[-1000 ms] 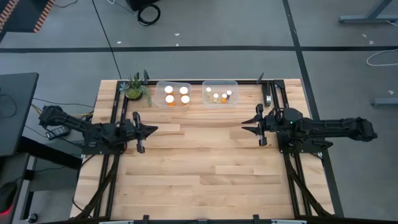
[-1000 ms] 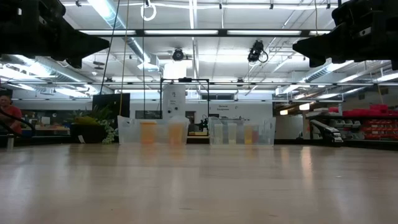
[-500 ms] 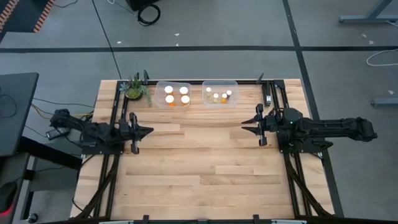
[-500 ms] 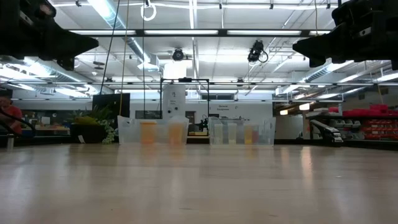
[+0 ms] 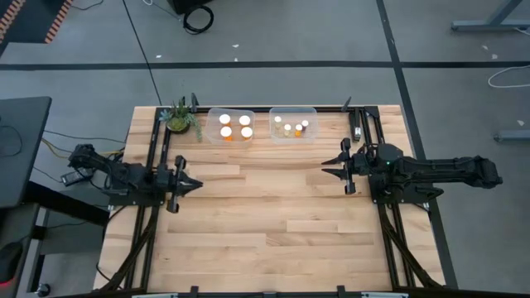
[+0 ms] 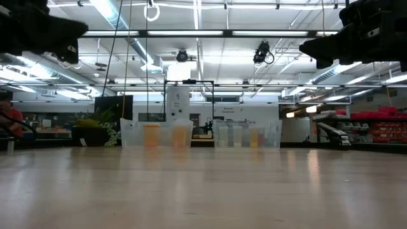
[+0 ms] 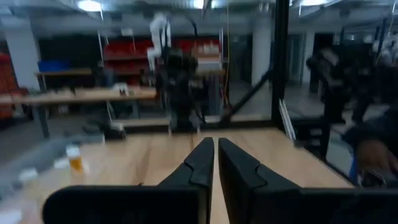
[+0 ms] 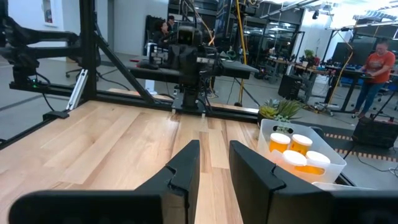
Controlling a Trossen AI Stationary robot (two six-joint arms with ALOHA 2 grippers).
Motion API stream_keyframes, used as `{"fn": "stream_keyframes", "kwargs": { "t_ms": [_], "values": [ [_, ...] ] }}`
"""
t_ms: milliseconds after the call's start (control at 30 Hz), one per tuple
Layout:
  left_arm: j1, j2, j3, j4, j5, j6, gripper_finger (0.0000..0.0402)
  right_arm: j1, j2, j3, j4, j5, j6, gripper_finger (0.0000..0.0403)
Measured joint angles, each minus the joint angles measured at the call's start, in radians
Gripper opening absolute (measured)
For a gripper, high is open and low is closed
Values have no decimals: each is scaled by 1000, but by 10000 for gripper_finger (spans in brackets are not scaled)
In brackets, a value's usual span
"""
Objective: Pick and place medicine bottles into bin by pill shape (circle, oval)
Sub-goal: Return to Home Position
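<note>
We draw left arm home slow, level, clear of left bin [image 5: 210, 116], right bin [image 5: 313, 112]; left gripper [image 5: 192, 184] clenched, empty; right gripper [image 5: 330, 168] parted, empty; medicine bottles [image 5: 225, 119] all binned.

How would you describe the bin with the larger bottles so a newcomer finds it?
Along the far edge of the table, two clear bins sit side by side. It is the left bin, beside the potted plant. It holds four large white-capped bottles; the right bin holds smaller bottles.
</note>
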Motion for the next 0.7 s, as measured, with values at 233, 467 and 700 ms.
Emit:
{"fn": "stream_keyframes", "kwargs": {
  "t_ms": [233, 467, 700],
  "values": [
    [113, 0, -1, -23, 7, 3, 9, 0, 0, 0, 0, 0, 0, 93],
    [231, 0, -1, -93, 84, -86, 18, 0, 0, 0, 0, 0, 0, 93],
    [267, 7, 0, -112, 86, -118, 12, 0, 0, 0, 0, 0, 0, 93]
  ]
}}
